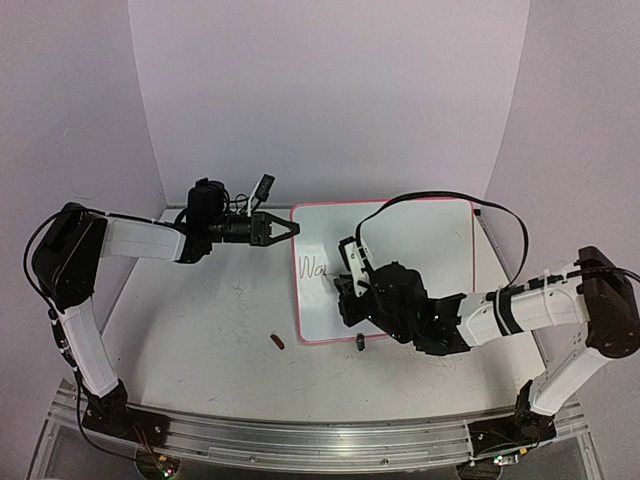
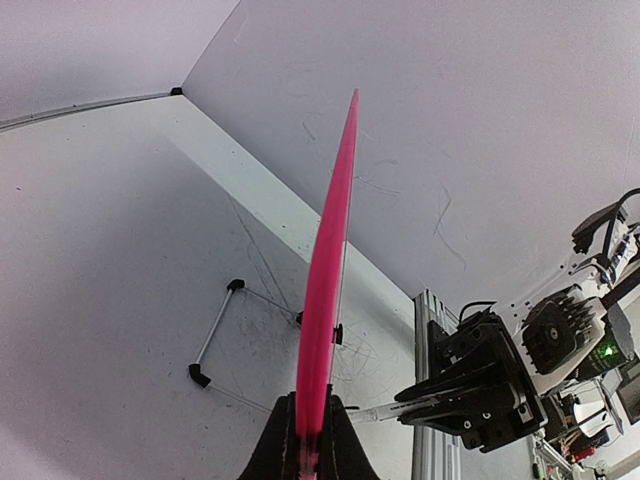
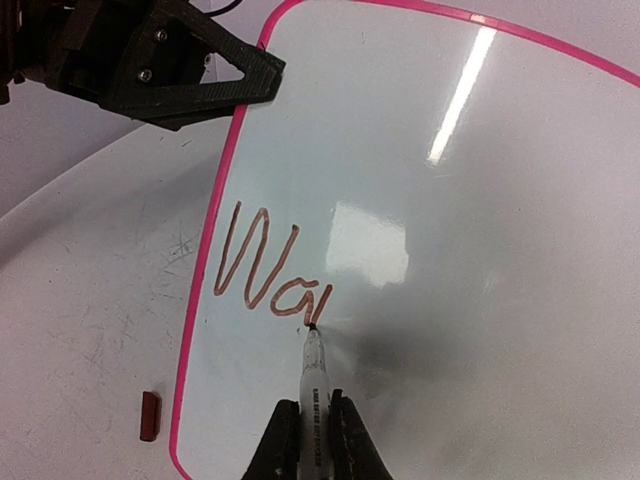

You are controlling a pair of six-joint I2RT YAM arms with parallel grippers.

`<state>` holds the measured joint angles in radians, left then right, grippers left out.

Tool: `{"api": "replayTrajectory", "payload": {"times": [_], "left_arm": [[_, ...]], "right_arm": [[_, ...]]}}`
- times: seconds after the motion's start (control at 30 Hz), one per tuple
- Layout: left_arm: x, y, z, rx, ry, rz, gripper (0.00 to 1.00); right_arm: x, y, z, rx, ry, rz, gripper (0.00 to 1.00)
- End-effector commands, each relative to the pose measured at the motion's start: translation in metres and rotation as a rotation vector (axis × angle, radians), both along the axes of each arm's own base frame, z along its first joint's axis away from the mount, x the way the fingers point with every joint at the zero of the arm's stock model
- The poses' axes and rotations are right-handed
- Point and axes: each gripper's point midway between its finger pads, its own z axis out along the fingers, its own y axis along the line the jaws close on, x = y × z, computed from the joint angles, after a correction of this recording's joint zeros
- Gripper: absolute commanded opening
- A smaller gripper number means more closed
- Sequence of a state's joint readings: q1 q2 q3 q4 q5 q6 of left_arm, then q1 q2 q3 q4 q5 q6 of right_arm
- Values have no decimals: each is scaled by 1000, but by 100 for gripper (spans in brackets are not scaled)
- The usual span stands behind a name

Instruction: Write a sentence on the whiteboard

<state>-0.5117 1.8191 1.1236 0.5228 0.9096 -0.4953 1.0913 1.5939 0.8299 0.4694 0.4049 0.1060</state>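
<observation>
The whiteboard [image 1: 420,235], white with a pink frame, lies at mid-table with "Wa" [image 3: 262,262] written in red-brown near its left edge. My left gripper [image 1: 291,229] is shut on the board's upper left frame. In the left wrist view that frame [image 2: 325,270] shows edge-on, rising from between the left gripper's [image 2: 312,445] jaws. My right gripper [image 3: 314,440] is shut on a clear-barrelled marker [image 3: 313,370]. The marker's tip touches the board at the foot of the "a". From above, the right gripper [image 1: 346,287] hovers over the board's lower left part.
A small red-brown cap [image 1: 277,341] lies on the scuffed table left of the board's near corner. A black clip foot [image 1: 359,345] sits at the board's near edge. A thin wire stand with black ends [image 2: 215,335] shows beside the board. Walls enclose the back and sides.
</observation>
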Motion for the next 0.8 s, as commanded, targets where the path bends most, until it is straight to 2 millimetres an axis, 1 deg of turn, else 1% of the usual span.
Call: {"api": "replayTrajectory", "payload": {"times": [0.0,0.33,0.77], "left_arm": [[-8,-4,9,-5,16,-14,0],[-8,-5,8,-3,20,-14,0],[-8,-5,8,-3,21,-15,0]], "right_arm": [[-1,-10,0,-12,9,-35,0],[4,-4,6,-6,-14,-36,0],[18,-4,16,9,-45,-65,0]]}}
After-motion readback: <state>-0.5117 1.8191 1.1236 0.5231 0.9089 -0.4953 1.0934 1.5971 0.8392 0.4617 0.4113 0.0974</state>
